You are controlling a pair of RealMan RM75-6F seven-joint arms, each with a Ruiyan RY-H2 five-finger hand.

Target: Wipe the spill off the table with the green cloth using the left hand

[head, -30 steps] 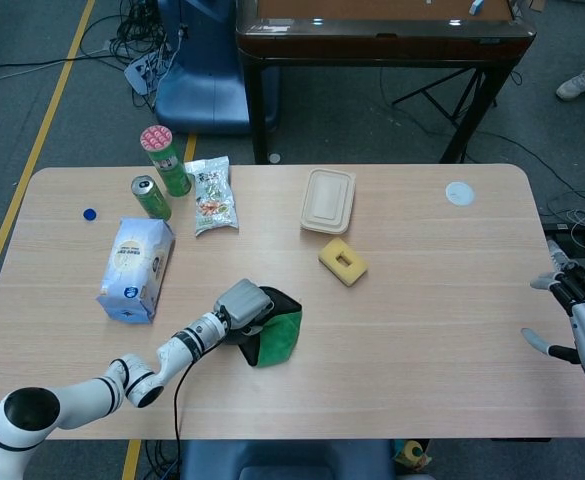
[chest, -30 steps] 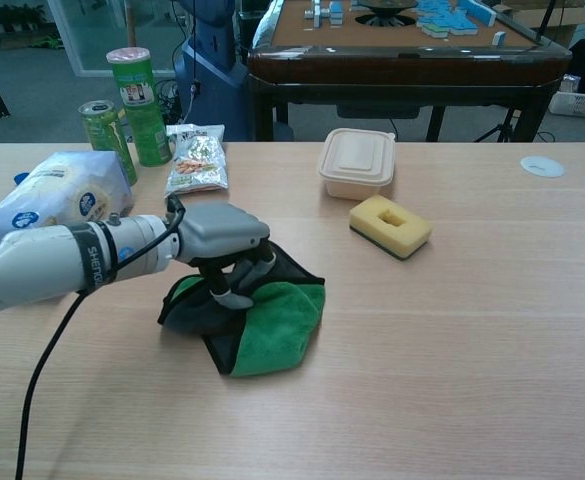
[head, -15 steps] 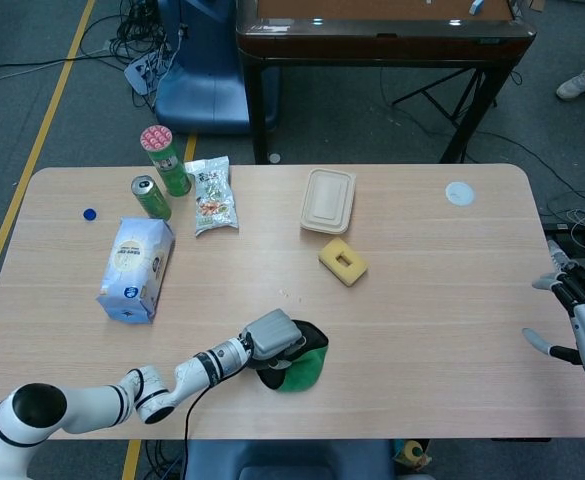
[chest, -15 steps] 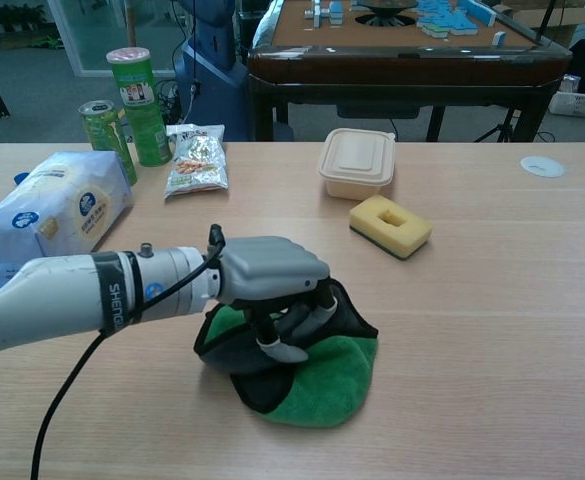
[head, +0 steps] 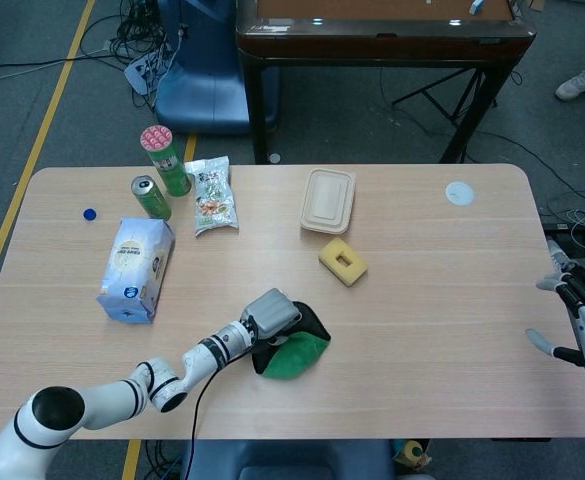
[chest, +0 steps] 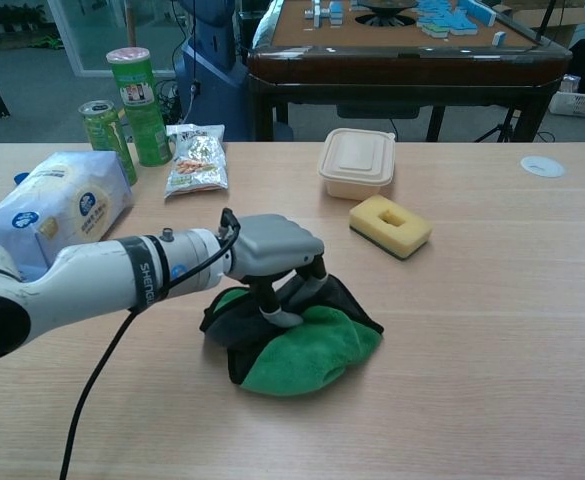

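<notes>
The green cloth [head: 294, 352] [chest: 302, 355], dark on its underside, lies bunched on the wooden table [head: 442, 300] a little left of the middle, toward the front. My left hand [head: 272, 312] [chest: 272, 255] rests on top of it and grips it, with fingers [chest: 284, 300] curled down into its folds. I cannot make out any spill on the wood around the cloth. My right hand [head: 584, 320] hangs off the table's right edge in the head view, fingers spread and holding nothing.
A yellow sponge [head: 342, 261] [chest: 390, 225] and a beige lidded box [head: 328, 200] [chest: 357, 161] lie behind the cloth. At back left are a white-blue bag [head: 135, 268], green can [head: 151, 197], chips tube [head: 166, 160] and snack packet [head: 213, 195]. A white disc [head: 459, 193] lies back right.
My left hand dragged the cloth right and toward the front edge, then pulled it back a little toward the middle. The cloth is more bunched now. The right hand stayed put.
</notes>
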